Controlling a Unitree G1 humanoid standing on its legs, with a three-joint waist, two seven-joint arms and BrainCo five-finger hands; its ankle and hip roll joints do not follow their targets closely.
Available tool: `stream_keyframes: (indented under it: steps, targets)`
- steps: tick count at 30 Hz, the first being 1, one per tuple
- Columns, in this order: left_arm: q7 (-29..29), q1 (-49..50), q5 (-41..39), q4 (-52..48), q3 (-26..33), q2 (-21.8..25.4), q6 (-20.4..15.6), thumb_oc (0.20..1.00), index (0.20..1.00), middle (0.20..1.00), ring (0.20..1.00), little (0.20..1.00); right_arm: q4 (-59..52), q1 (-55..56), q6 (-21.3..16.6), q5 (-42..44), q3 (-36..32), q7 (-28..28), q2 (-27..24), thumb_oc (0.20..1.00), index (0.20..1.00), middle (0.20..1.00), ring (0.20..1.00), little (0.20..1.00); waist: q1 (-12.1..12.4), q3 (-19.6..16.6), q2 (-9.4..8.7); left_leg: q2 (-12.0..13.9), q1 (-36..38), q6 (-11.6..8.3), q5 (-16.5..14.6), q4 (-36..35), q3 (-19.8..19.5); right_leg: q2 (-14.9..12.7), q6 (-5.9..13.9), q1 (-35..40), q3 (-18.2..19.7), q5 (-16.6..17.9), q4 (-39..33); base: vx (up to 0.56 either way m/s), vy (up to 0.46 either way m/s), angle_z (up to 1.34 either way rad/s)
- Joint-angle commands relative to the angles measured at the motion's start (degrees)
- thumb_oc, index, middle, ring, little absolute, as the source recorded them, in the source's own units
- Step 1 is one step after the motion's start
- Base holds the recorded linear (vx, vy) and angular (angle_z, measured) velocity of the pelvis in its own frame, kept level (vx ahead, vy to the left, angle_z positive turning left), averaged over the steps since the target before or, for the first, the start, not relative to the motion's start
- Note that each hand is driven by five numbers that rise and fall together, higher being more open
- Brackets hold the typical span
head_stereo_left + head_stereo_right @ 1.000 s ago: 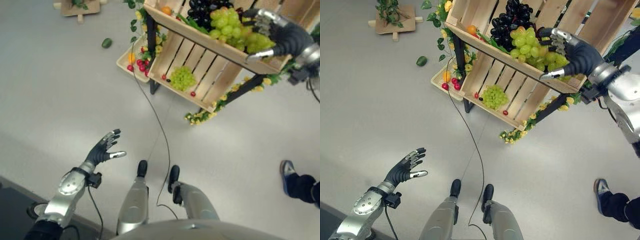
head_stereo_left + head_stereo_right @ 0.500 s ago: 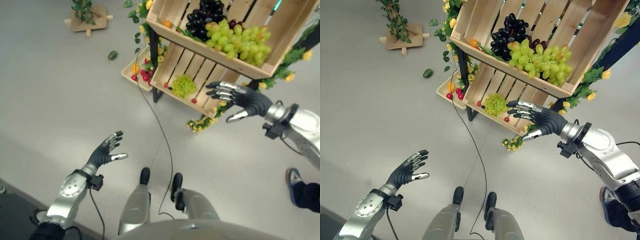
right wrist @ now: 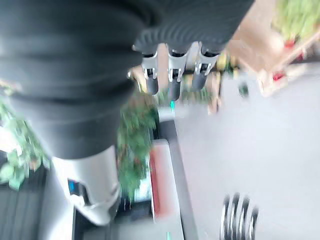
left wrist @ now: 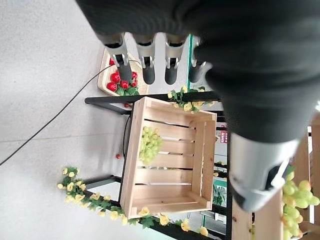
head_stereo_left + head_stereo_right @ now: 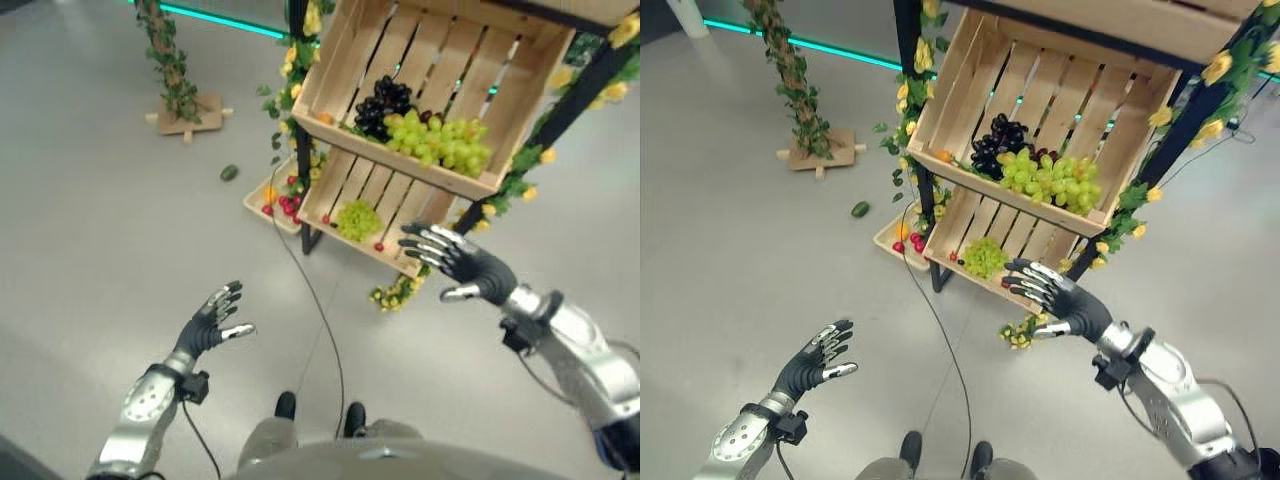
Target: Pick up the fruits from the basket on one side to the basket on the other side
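Your right hand (image 5: pixel 468 268) has dropped away from the green grapes (image 5: pixel 440 143), fingers spread, empty. Grapes remain in the upper crate (image 5: pixel 345 70). Left hand (image 5: pixel 212 318) open, idle. No pick made; reach again.

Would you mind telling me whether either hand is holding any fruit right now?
Nothing is held: the right hand and the left hand are both open and empty.

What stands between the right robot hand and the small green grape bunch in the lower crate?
A small red fruit. The open right robot hand hovers by the lower crate, beside the small green grape bunch.
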Motion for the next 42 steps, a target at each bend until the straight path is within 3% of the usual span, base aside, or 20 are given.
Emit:
stream_keyframes:
  steps: [1, 8, 21, 28, 32, 33, 34, 36, 37, 38, 40, 42]
  targets:
    - [2.1, 0.9, 1.8, 0.5, 3.3, 0.6, -4.3, 1.000, 1.000, 1.000, 1.000, 1.000, 0.3, 2.4, -7.4, -4.1, -3.4, -4.5, 5.0, 1.000, 1.000, 1.000, 1.000, 1.000, -1.1, -1.7, -1.50, -0.9, 0.5, 0.42, -4.1, 2.2, 1.5, -1.7, 6.05, 5.0, -0.7, 0.9, -2.8, 0.08, 0.027, -0.09]
    - [3.7, 3.7, 1.9, 1.1, 5.0, -2.6, -6.4, 1.000, 1.000, 1.000, 1.000, 1.000, 8.8, 8.5, -11.2, -10.2, -5.6, -10.3, 12.2, 1.000, 1.000, 1.000, 1.000, 1.000, -2.8, -4.0, -0.87, -0.3, 3.6, 0.72, -4.5, 0.5, 3.7, -1.0, 6.22, 6.3, 1.4, 1.4, -3.5, 0.03, 0.022, -0.22]
    - [6.1, 4.6, 2.9, 1.0, 4.7, -5.1, -8.2, 1.000, 1.000, 1.000, 1.000, 1.000, 20.8, 9.9, -13.1, -19.7, -2.3, -16.7, 14.3, 1.000, 1.000, 1.000, 1.000, 1.000, -3.7, -4.9, -0.04, 0.2, 6.3, 0.99, -5.2, 0.1, 4.5, -0.3, 6.06, 7.4, 3.2, 0.3, -2.3, 0.01, 0.003, -0.07]
    - [6.3, 5.2, 3.3, 1.5, 5.3, -5.0, -8.5, 1.000, 1.000, 1.000, 1.000, 1.000, 20.7, 9.0, -13.2, -19.8, -1.5, -16.8, 14.3, 1.000, 1.000, 1.000, 1.000, 1.000, -2.0, -3.7, -0.34, 0.7, 5.0, 0.35, -5.7, 3.9, 1.8, 0.2, 4.96, 7.1, 1.4, -2.0, 0.8, -0.03, -0.063, 0.09]
    - [6.3, 3.6, 2.9, 1.3, 4.7, -4.3, -8.7, 1.000, 1.000, 1.000, 1.000, 1.000, 21.0, 7.5, -14.1, -21.2, -1.5, -18.2, 12.8, 1.000, 1.000, 1.000, 1.000, 1.000, 0.0, -0.5, -0.64, 1.0, 0.9, -0.96, -3.5, 5.4, -1.2, 0.4, 4.13, 6.4, -1.6, -2.2, 0.1, -0.21, -0.084, 0.43]
    - [6.9, 0.8, 2.9, 1.6, 3.6, -3.8, -9.2, 1.000, 1.000, 1.000, 1.000, 1.000, 21.1, 6.0, -14.7, -21.6, -2.3, -19.4, 11.6, 1.000, 1.000, 1.000, 1.000, 1.000, 1.0, 2.0, 0.09, 1.2, -2.9, -2.74, 0.7, 4.0, -4.4, 0.0, 3.74, 4.9, -5.6, -2.7, -0.4, -0.48, -0.030, 0.72]
    - [7.6, -0.9, 3.1, 2.0, 2.9, -3.5, -9.3, 1.000, 1.000, 1.000, 1.000, 1.000, 21.3, 5.2, -15.1, -22.4, -2.8, -20.7, 10.9, 1.000, 1.000, 1.000, 1.000, 1.000, 1.4, 3.2, 0.60, 1.7, -5.7, -3.61, 3.7, 3.0, -4.6, -0.6, 3.71, 3.7, -7.7, -2.8, -0.2, -0.47, 0.026, 1.50]
    - [8.5, -3.3, 3.0, 2.9, 2.9, -3.6, -9.4, 1.000, 1.000, 1.000, 1.000, 1.000, 21.8, 3.3, -15.5, -24.0, -3.5, -22.9, 9.9, 1.000, 1.000, 1.000, 1.000, 1.000, 1.2, 4.0, 0.76, 1.4, -7.7, -2.95, 2.4, 5.4, -1.0, -2.5, 4.01, 1.5, -10.5, -1.9, 0.5, -0.23, 0.034, 1.85]
    - [8.5, -3.4, 3.0, 3.0, 2.9, -3.6, -9.4, 1.000, 1.000, 1.000, 1.000, 1.000, 21.8, 3.2, -15.5, -24.0, -3.5, -22.9, 9.9, 1.000, 1.000, 1.000, 1.000, 1.000, 1.1, 3.9, 0.82, 1.4, -8.0, -2.90, 2.5, 5.5, -1.1, -2.5, 4.03, 1.4, -10.6, -1.7, 0.4, -0.21, -0.013, 1.30]
    - [9.2, -4.7, 2.9, 4.0, 2.3, -4.2, -9.4, 1.000, 1.000, 1.000, 1.000, 1.000, 22.5, 2.5, -15.7, -25.3, -4.2, -24.9, 9.7, 1.000, 1.000, 1.000, 1.000, 1.000, -0.3, 3.4, 0.73, 3.5, -7.1, -1.73, -1.2, 9.5, 8.4, -3.8, 4.30, 1.0, -15.0, -1.2, 0.0, -0.20, -0.009, 0.89]
    - [9.9, -5.8, 2.5, 5.1, 2.3, -4.8, -9.8, 1.000, 1.000, 1.000, 1.000, 1.000, 22.7, 2.6, -15.9, -25.2, -4.9, -26.1, 10.2, 1.000, 1.000, 1.000, 1.000, 1.000, -2.4, 2.7, 1.27, 7.0, -3.9, -1.78, -6.6, 13.1, 17.5, -4.3, 4.44, 1.9, -19.0, -2.3, -0.6, -0.14, -0.024, 1.40]
    - [10.5, -6.4, 1.8, 5.4, 2.3, -4.9, -10.2, 1.000, 1.000, 1.000, 1.000, 1.000, 22.3, 3.0, -16.2, -25.1, -5.4, -26.9, 10.8, 1.000, 1.000, 1.000, 1.000, 1.000, -3.8, 2.3, 1.85, 8.3, 0.0, -2.14, -9.2, 13.0, 23.0, -4.9, 3.77, 1.4, -22.2, -2.0, -1.1, -0.10, 0.016, 2.22]
